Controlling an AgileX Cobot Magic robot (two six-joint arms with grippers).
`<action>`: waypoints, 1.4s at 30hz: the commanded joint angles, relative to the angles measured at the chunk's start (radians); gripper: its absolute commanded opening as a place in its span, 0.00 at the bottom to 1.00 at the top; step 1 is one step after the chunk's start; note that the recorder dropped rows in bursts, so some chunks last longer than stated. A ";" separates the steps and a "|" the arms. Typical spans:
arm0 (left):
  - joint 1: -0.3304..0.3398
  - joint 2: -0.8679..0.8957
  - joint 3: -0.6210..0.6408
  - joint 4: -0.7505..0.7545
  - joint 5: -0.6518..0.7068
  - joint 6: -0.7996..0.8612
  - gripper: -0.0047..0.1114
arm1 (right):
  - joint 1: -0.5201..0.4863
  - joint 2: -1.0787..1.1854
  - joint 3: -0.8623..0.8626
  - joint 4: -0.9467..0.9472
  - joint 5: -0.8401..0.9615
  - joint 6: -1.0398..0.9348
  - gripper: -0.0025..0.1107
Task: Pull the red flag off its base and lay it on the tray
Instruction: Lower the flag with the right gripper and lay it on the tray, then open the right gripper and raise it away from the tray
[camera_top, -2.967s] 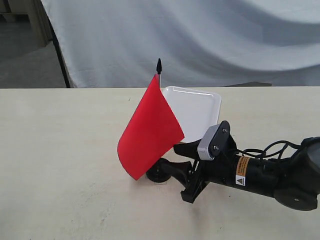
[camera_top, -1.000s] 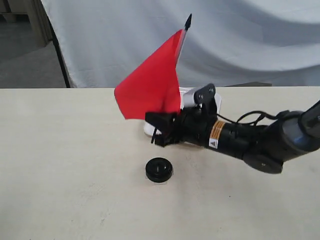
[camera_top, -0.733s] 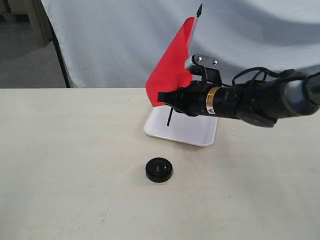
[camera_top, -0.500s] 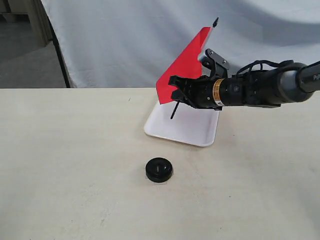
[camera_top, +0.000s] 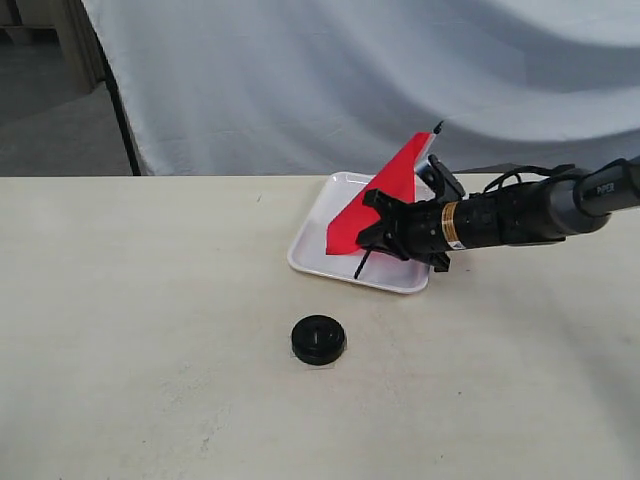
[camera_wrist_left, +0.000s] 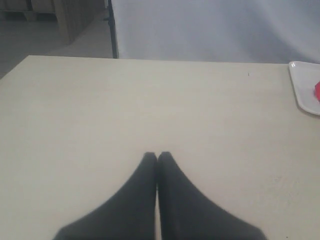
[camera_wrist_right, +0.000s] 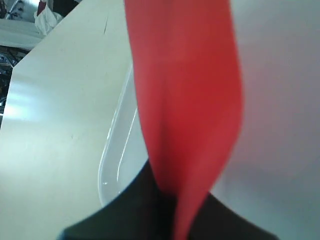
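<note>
exterior view: right end effector (camera_top: 380, 235) is clamped on the red flag (camera_top: 388, 192), low on its stick, directly over the tray (camera_top: 318, 218). the stick's long axis is tilted, pointed tip up and away, bottom end by the tray's near rim; cannot tell if it touches. the base (camera_top: 318, 339) sits alone on the worktop (camera_top: 130, 300), apart from the tray on its near side. left end effector (camera_wrist_left: 157, 157) is closed on nothing, far off. judgement: dropping the tip would lay the stick flat along the tray; the right arm is nearer.
</note>
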 joint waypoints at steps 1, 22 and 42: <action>-0.010 -0.001 0.002 0.000 -0.003 0.001 0.04 | -0.011 0.002 -0.012 0.007 0.000 0.005 0.07; -0.010 -0.001 0.002 0.000 -0.003 0.001 0.04 | -0.063 -0.071 -0.012 -0.137 -0.214 0.003 0.66; -0.010 -0.001 0.002 0.000 -0.003 0.001 0.04 | -0.024 -0.438 0.289 -0.218 0.075 -0.486 0.02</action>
